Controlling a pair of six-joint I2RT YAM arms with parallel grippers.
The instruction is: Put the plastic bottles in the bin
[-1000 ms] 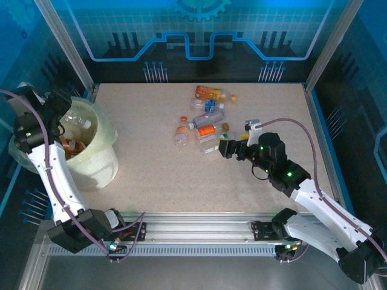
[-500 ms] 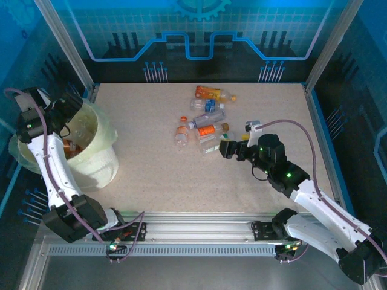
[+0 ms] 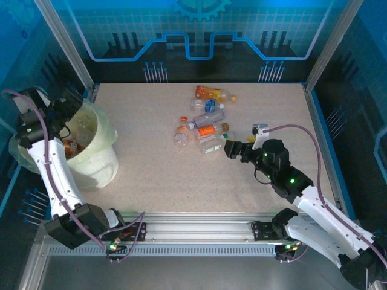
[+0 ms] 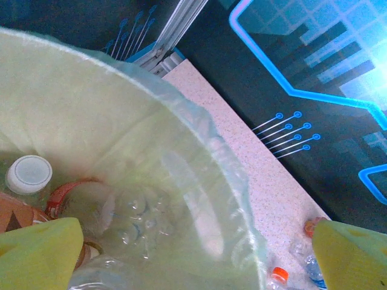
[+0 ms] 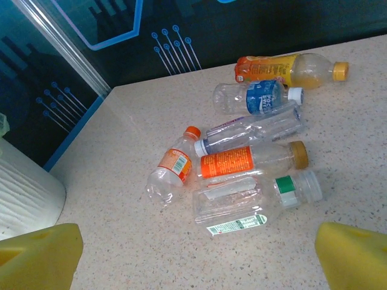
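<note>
At the left edge of the surface [image 3: 151,175], the left arm stands tall, the left end effector [image 3: 63,109] tipped over the bin [image 3: 100,160], fingers spread wide and holding nothing. The right arm reaches well above the table toward 6 bottles [image 3: 205,124] clustered mid-surface, the right end effector [image 3: 233,149] likewise splayed and empty, near the closest one. Inside the bin a white-capped bottle [image 4: 27,175] shows; others blur against the clear liner. The wrist views crop the yellow fingertips.

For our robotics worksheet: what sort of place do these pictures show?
Probably a robot test cell: a left arm and right arm at a speckled table, blue circuit-print walls in metal framing.
</note>
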